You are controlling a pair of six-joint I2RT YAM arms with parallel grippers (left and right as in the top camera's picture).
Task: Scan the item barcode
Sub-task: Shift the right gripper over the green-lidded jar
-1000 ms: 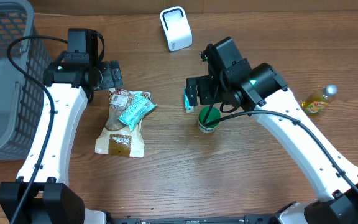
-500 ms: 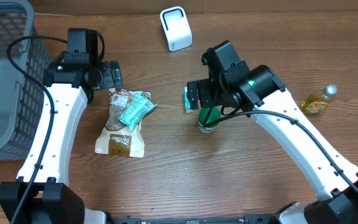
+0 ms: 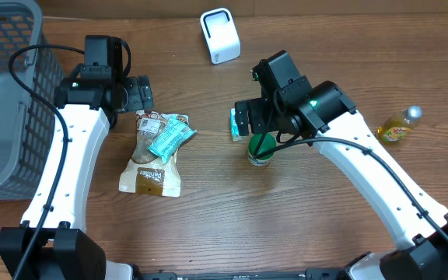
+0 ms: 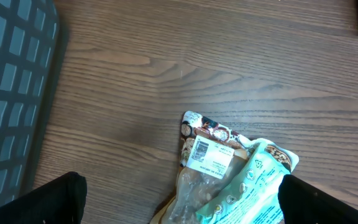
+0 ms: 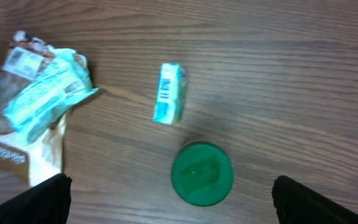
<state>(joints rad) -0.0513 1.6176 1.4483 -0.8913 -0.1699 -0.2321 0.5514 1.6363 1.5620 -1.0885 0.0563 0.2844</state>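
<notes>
Green jar [image 3: 261, 158] (half hidden) beneath right arm [image 3: 321, 105]

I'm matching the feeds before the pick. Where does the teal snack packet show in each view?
Overhead: teal snack packet left of centre, lying across the brown pouch.
Left wrist: packet at the bottom, right of centre, cut by the lower edge.
Right wrist: packet at upper left.
Shared landmark: the brown pouch under it, with a white label at its top end.
</notes>
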